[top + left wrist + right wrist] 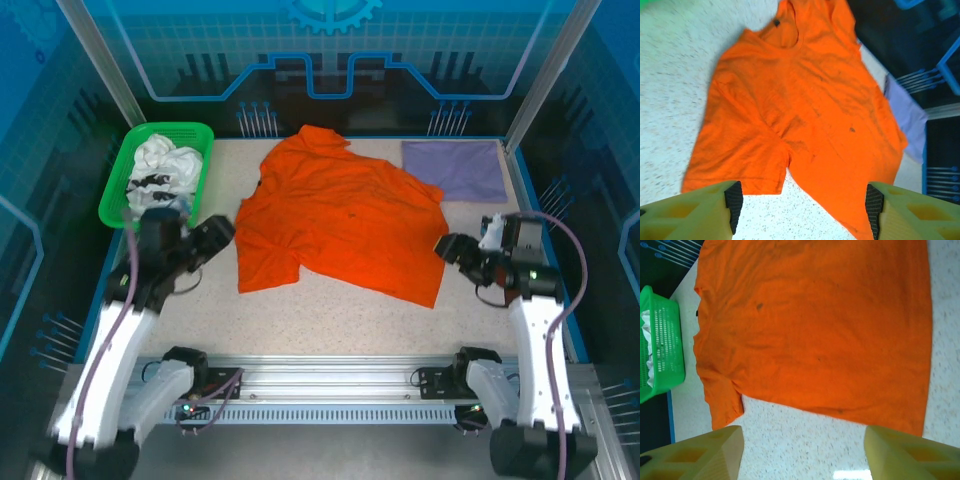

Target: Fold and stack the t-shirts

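Note:
A bright orange t-shirt (340, 215) lies spread flat and slightly creased across the middle of the table, collar toward the back left. A pale lavender t-shirt (455, 168) lies folded at the back right. White t-shirts with black print (165, 165) are heaped in the green basket (204, 170). My left gripper (215, 235) hovers open beside the orange shirt's left sleeve (740, 165), nothing between its fingers (733, 202). My right gripper (448, 248) stands open just off the shirt's right hem (840, 412), also holding nothing.
The green basket (662, 345) stands at the back left corner. Bare speckled tabletop (340, 325) runs along the near side in front of the orange shirt. Blue enclosure walls and aluminium posts ring the table.

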Controlling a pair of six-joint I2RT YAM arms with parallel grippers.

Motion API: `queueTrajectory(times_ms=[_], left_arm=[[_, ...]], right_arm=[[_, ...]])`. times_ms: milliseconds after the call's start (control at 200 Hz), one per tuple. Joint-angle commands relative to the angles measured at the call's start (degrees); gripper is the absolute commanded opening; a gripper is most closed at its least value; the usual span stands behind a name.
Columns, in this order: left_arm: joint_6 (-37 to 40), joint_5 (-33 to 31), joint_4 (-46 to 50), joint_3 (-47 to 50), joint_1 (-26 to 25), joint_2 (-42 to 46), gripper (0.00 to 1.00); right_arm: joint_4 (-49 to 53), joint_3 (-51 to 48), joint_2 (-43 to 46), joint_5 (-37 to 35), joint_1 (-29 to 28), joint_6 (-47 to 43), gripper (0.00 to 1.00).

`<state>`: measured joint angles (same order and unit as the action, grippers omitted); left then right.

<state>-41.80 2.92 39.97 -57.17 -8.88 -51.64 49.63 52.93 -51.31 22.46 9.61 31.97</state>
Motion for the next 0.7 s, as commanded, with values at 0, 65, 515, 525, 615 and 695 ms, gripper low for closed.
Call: queueTrajectory(times_ms=[0, 65, 515, 525, 615, 695], left_arm=[[3.1, -2.1, -4.8, -6.3, -6.1, -13.5, 0.68], [2.2, -3.2, -5.8, -9.5, -8.2, -21.6, 0.68], [-11.3, -6.1, -17.6, 4.5, -10.4, -43.0, 0.64], [-11.7, -6.1, -18.0, 5.2, -10.4, -42.7, 0.64], [-13.4, -6.8, -20.0, 11.7, -10.5, -40.1, 0.64], [-14.5, -7.2, -21.7, 16.8, -11.0, -37.0, 0.64]], right_arm=[[-3.6, 3.8, -10.1, -3.0, -2.4, -0.8, 0.60], [-5.4, 5.0, -16.4, -4.1, -5.6, -1.3, 0.57], [-20.9, -4.6, -38.1, -8.8, -23.0, 4.4, 0.49], [-21.1, -4.8, -38.5, -8.9, -23.1, 4.4, 0.49], [-22.1, -6.3, -40.4, -9.5, -24.1, 4.1, 0.50], [-23.0, -7.8, -41.1, -9.5, -24.7, 4.0, 0.51]])
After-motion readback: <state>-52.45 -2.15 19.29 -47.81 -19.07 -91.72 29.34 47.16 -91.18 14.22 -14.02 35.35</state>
